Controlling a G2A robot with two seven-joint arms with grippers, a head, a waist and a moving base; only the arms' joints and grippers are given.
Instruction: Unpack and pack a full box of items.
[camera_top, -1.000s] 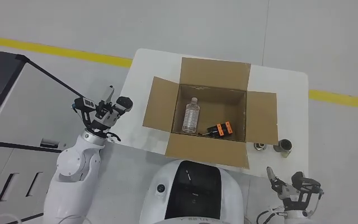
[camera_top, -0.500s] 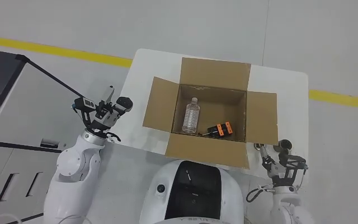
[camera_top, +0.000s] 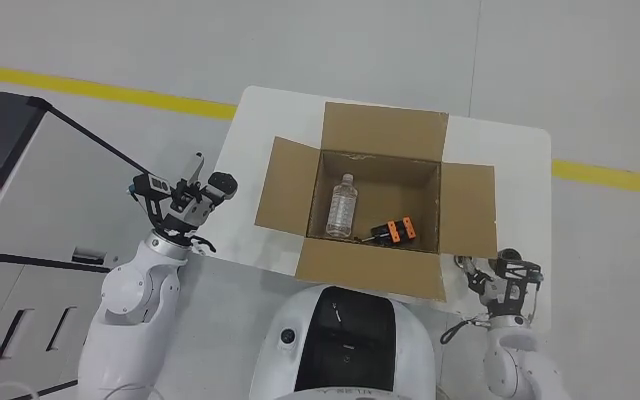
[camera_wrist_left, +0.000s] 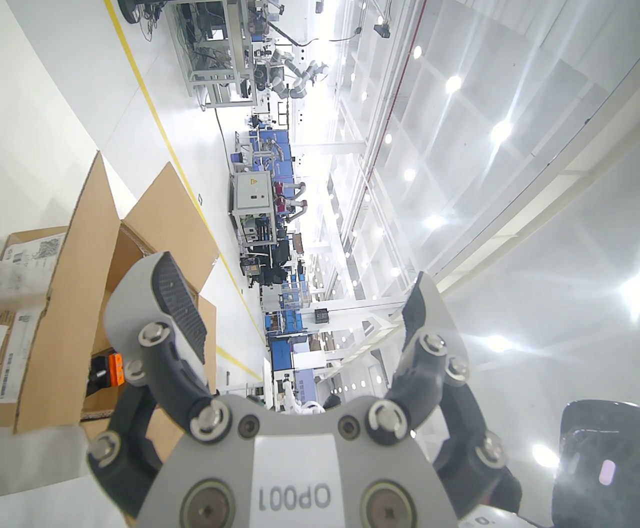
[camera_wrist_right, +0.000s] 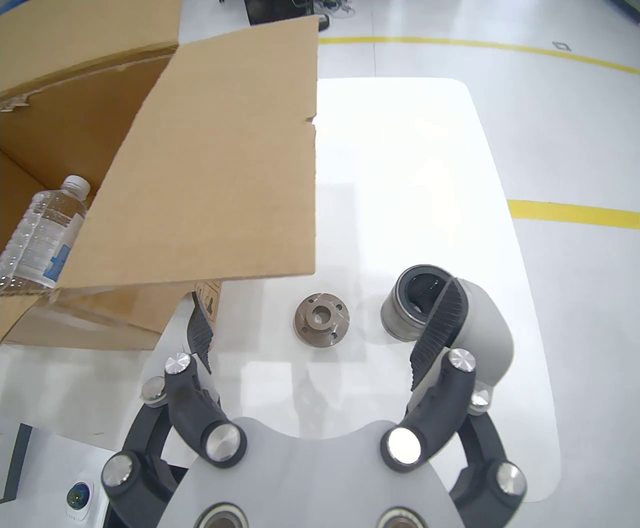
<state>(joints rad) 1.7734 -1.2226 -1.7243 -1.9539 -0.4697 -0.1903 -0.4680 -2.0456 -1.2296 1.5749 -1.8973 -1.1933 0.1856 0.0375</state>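
Observation:
An open cardboard box stands mid-table, holding a clear water bottle and an orange-and-black part. Right of the box's front corner lie a metal flange and a short metal cylinder. My right gripper is open just short of them, one finger beside the cylinder, the other by the box wall. In the top view the right gripper is at the table's front right edge. My left gripper is open and holds nothing, off the table's left side; the left gripper points up past the box.
The white table has bare surface to the right of the box and behind the metal parts. The box's right flap hangs out over the table close to the flange. A yellow floor line runs behind the table.
My right arm came up from below the table's front right corner to the two metal parts. The left arm and the box contents stayed still.

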